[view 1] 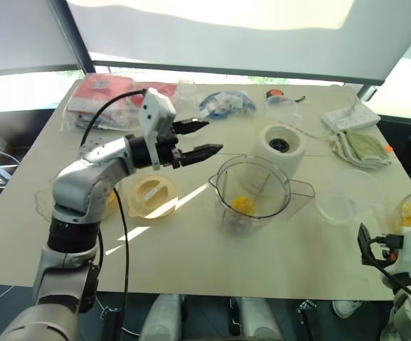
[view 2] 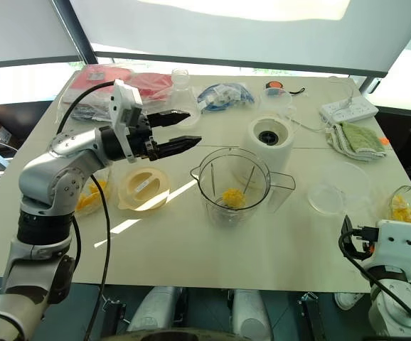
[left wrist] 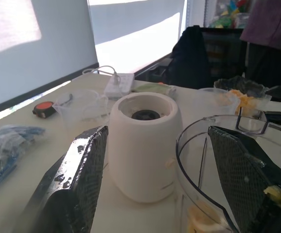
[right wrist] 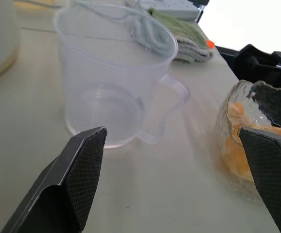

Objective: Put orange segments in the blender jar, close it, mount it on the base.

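Observation:
The clear blender jar [view 1: 252, 193] stands upright and uncovered at mid-table, with a few orange segments [view 1: 242, 206] at its bottom. The cream-white base [view 1: 280, 145] with its dark socket sits just behind the jar. My left gripper [view 1: 214, 136] hovers open and empty to the left of the base and jar, above the table, pointing at them. In the left wrist view a small yellow bit [left wrist: 276, 194] clings to one finger. My right gripper [right wrist: 172, 131] is open and empty at the front right, facing a glass bowl [right wrist: 247, 141] of orange segments.
A cream lid [view 1: 151, 195] lies left of the jar. A clear cup [right wrist: 111, 77] stands between jar and right bowl. Another bowl of orange [view 1: 109, 202] sits under my left arm. Power strip [view 1: 351, 117], green cloth [view 1: 362, 145], packets [view 1: 102, 96] and a blue bag [view 1: 223, 103] line the back.

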